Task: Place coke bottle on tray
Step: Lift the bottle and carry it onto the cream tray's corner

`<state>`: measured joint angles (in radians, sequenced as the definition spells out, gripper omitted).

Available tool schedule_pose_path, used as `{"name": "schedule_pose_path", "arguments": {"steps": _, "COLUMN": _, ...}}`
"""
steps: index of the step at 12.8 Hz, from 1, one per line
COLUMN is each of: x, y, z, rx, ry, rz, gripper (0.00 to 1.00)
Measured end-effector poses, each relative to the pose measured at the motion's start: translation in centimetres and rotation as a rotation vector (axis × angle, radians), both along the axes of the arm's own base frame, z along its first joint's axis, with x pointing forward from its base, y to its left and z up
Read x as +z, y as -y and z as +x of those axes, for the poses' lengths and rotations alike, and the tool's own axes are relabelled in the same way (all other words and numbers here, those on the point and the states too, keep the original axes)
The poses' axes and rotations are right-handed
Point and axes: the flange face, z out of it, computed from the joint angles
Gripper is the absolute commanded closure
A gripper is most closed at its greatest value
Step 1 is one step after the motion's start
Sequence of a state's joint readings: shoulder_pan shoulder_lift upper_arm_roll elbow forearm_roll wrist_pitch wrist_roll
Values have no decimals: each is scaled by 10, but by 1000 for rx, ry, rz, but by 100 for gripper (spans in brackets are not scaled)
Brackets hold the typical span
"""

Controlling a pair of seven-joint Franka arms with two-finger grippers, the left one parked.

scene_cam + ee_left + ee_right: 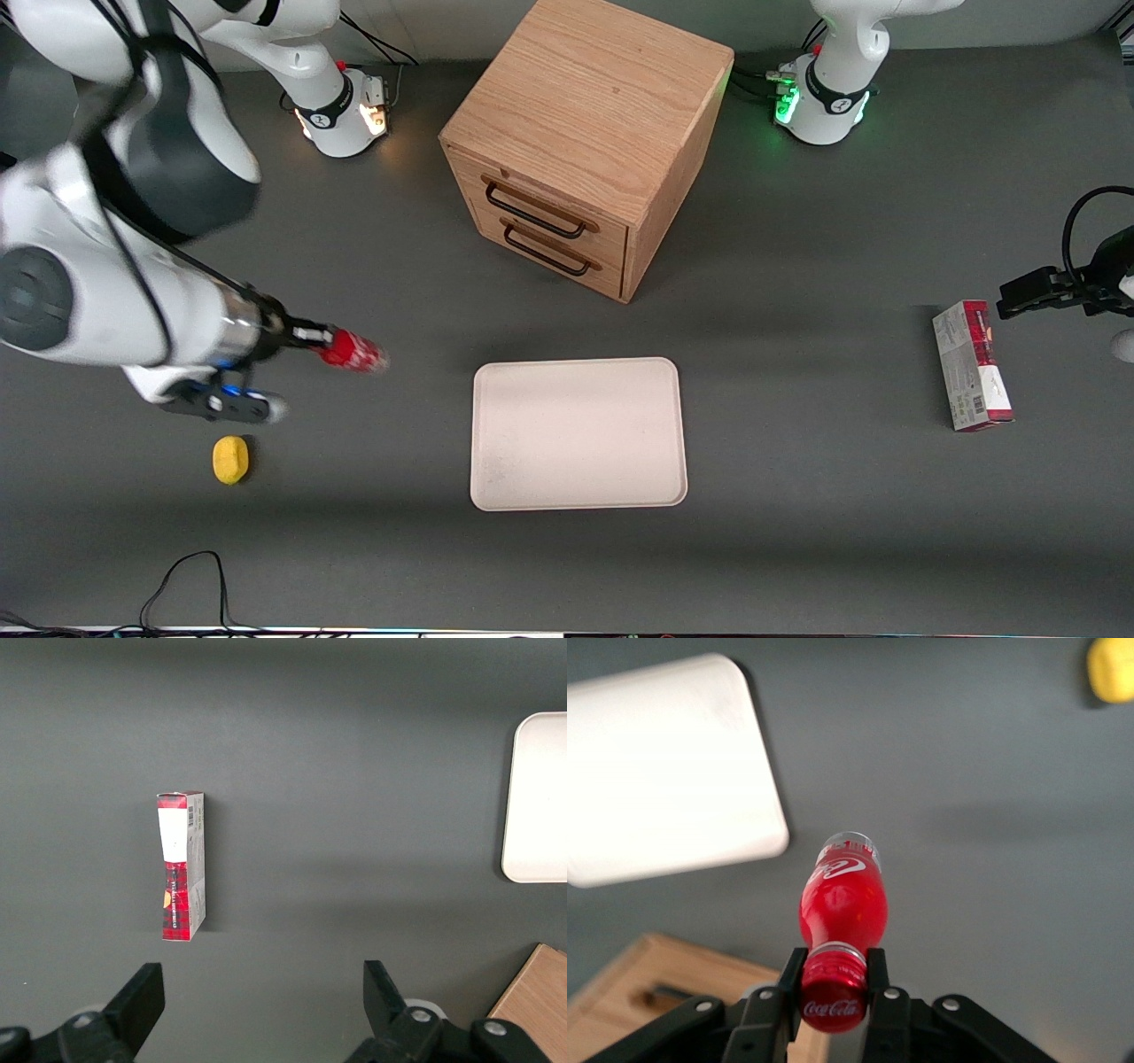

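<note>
Overhead, hand [834, 988] pinching coke bottle [842, 899] (by its cap), dark grey table [797, 532], tray [578, 433] nearby

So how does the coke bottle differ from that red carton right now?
The coke bottle is held off the table by its cap in the gripper, near the tray; the carton lies flat on the table toward the parked arm's end. The bottle is round and much smaller; the carton is a long box, red and white. Both show red with white print.
</note>
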<state>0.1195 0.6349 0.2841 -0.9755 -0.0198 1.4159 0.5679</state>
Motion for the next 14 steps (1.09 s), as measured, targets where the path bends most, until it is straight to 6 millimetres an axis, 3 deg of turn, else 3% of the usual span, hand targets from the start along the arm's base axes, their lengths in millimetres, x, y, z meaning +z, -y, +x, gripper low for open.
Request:
{"name": "schedule_pose_path", "arguments": {"steps": 4, "x": -98, "y": -84, "z": 28, "rx": -149, "ry": 130, "rz": -19, "gripper": 100}}
{"name": "schedule_pose_path", "arguments": {"steps": 6, "x": -126, "y": -104, "z": 36, "rx": -207, "ry": 173, "rz": -24, "gripper": 100}}
{"name": "schedule_pose_path", "arguments": {"steps": 14, "x": -156, "y": -114, "z": 55, "rx": -319, "ry": 253, "rz": 31, "gripper": 100}}
